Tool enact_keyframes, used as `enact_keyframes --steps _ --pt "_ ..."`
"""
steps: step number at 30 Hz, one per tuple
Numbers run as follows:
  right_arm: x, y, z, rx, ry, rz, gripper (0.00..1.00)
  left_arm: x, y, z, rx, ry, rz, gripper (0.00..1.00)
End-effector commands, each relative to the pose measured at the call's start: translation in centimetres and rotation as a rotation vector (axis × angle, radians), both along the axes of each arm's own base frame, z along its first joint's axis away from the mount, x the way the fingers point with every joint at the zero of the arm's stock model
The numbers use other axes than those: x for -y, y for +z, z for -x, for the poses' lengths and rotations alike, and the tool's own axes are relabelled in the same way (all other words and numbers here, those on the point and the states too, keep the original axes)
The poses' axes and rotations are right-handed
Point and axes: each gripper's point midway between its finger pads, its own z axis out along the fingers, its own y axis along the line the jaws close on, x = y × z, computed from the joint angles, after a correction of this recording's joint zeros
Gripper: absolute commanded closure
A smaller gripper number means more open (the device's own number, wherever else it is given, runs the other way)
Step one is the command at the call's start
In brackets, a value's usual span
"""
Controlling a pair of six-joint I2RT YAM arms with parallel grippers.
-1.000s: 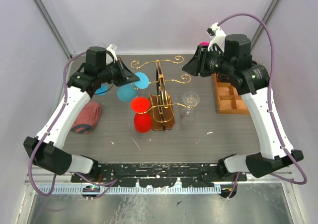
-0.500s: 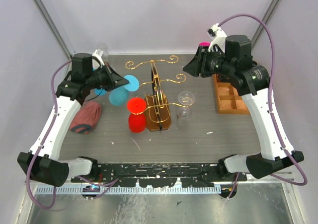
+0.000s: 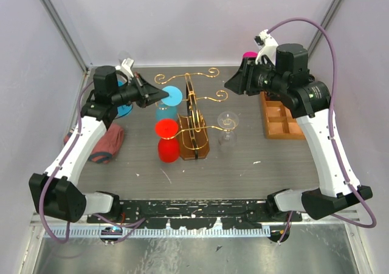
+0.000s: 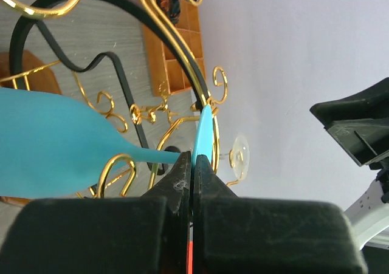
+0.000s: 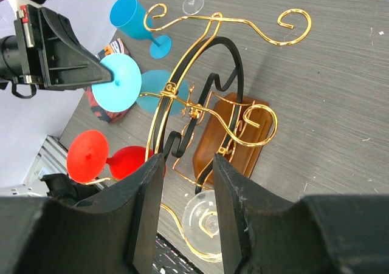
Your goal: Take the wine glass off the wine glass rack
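Pinching the blue wine glass (image 3: 164,112) by the edge of its foot with the left hand (image 3: 163,94), clamped tight.
Held upside down above the counter (image 3: 273,158), bowl just beside the left scrolls of the wine glass rack (image 3: 194,141); cannot tell whether clear of the wire. Hovering over the rack's right side with the right hand (image 3: 234,82), fingers partly open, gripping nothing.

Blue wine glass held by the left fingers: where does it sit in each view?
Top external: blue wine glass left of centre, against the wine glass rack.
Left wrist: glass at left, foot between the left fingers.
Right wrist: glass upper left.
Shared landmark: the gold rack.
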Motion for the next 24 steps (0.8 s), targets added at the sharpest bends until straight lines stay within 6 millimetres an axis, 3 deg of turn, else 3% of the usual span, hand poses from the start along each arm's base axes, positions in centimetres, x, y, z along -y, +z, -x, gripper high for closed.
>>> enact_keyframes --steps 1,9,15,20,22,24 --pt "0.5 1.6 0.6 0.065 -0.003 -0.005 0.56 0.8 3.3 -0.9 0.114 -0.039 0.074 1.00" --pt "0.5 1.8 0.8 0.066 -0.004 -0.008 0.56 0.8 5.1 -3.3 0.174 0.008 0.076 1.00" --pt "-0.7 1.3 0.8 -0.001 0.029 -0.072 0.54 0.3 8.5 -4.5 0.245 0.002 0.112 1.00" --pt "-3.2 1.4 1.0 -0.074 0.118 -0.212 0.49 0.5 11.7 -2.9 0.325 -0.073 0.147 1.00" --pt "-4.0 1.2 -0.1 -0.127 0.092 -0.291 0.46 0.6 12.4 -2.0 0.364 -0.105 0.153 1.00" --pt "-5.4 1.1 -0.6 -0.196 0.130 -0.371 0.38 0.7 12.7 -1.4 0.391 -0.131 0.154 1.00"
